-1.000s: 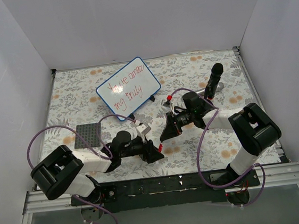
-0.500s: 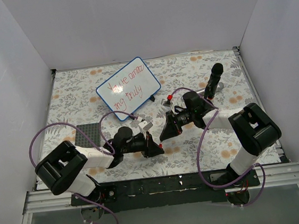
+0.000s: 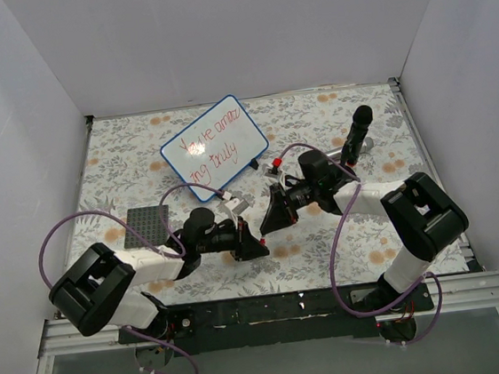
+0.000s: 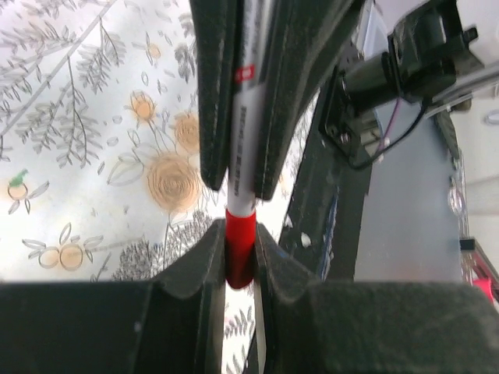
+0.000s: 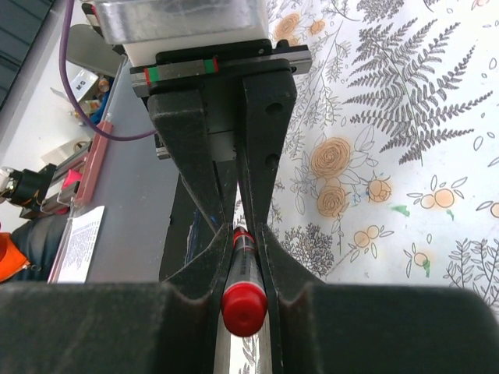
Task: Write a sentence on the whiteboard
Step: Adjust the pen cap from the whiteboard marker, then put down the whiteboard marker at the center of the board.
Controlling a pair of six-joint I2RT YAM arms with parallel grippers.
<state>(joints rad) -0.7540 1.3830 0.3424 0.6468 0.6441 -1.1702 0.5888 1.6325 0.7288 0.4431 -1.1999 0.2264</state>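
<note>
White walls box in a floral counter [image 3: 387, 137]. The whiteboard [image 3: 246, 134] sits upper centre, with the sentence [image 3: 210, 129] on it in red. At lower centre my left end effector [image 4: 240, 234] and right end effector [image 5: 243, 257] meet, both clamped narrowly on one marker [image 4: 243, 132]: the left on its red end, the right on the barrel. This looks like capping, so I should push straight along the marker with firm grips.

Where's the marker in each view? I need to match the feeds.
Top external: marker, a red speck low centre, between the left gripper and right gripper.
Left wrist: marker centre, upright, red end pinched at the bottom.
Right wrist: marker bottom centre, red end toward the camera.
Shared landmark: floral cloth.
</note>
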